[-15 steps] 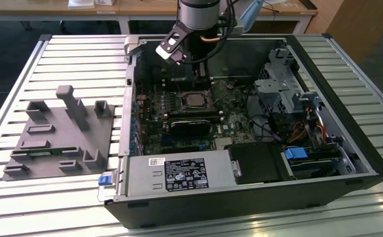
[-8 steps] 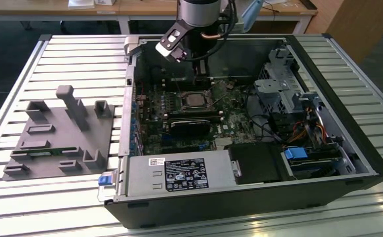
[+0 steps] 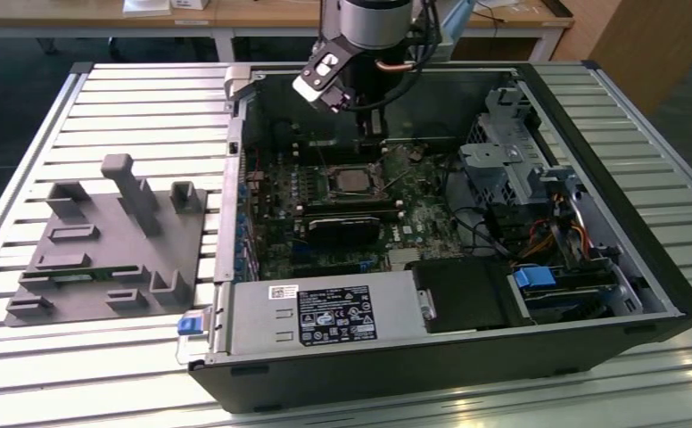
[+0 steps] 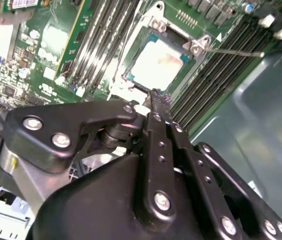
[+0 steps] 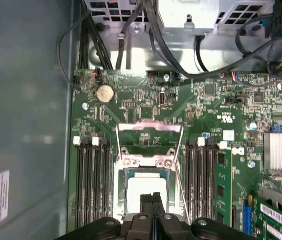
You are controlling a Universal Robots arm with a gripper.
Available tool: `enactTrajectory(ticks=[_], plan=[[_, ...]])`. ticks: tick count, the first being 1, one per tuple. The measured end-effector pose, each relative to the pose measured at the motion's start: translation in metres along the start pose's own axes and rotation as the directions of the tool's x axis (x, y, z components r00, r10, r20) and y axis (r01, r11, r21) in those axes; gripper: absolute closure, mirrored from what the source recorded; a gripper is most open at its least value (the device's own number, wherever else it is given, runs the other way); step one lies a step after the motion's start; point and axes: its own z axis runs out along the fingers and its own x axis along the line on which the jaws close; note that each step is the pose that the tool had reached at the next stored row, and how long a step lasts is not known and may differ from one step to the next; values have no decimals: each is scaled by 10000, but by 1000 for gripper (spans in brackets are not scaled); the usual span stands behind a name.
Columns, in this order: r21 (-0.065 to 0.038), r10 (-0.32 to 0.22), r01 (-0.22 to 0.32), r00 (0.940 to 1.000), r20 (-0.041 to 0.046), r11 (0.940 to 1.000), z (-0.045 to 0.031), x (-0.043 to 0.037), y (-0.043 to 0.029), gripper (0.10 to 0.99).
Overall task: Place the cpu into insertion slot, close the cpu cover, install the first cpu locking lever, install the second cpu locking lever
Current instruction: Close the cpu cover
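Black linkage of my claw (image 5: 153, 200) stands closest in both wrist views. Its two fingers (image 4: 153, 130) are pressed together along their length, with no gap and nothing showing between them. The joined tips of the claw (image 4: 155, 96) hang over one edge of the chip (image 4: 158, 62). I cannot tell whether they touch it.

The chip (image 5: 138, 186) lies flat in the socket (image 5: 145, 173), its pale metal top facing up. A dark rim of socket shows around it. In the exterior view the socket (image 3: 349, 181) sits near the middle of the green circuit board (image 3: 424, 201), between two banks of long memory slots (image 5: 88, 185).

The cover (image 5: 149, 127), a thin silver frame, is swung open. It stands off the socket on the side toward the round battery (image 5: 104, 93), and green board shows through its window. A thin wire locking lever (image 5: 179, 190) runs along one side of the socket. In the second wrist view the locking lever (image 4: 230, 51) reaches out across the memory slots.

The board lies inside an open computer case (image 3: 667, 267) on a slatted bench (image 3: 144, 98). My arm (image 3: 370, 27) comes down into the case at the end opposite the labelled power supply box (image 3: 322, 314). A grey fixture (image 3: 108, 241) rests on the bench beside the case, at the exterior view's left.
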Motion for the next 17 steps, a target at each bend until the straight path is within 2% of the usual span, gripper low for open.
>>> enactTrajectory(ticks=[2,10,17], plan=[[55,3,-3,10000,-33,10000,3,0,47,980],[58,4,-4,10000,-52,10000,21,12,157,980],[70,4,-4,10000,-44,10000,41,39,308,980]])
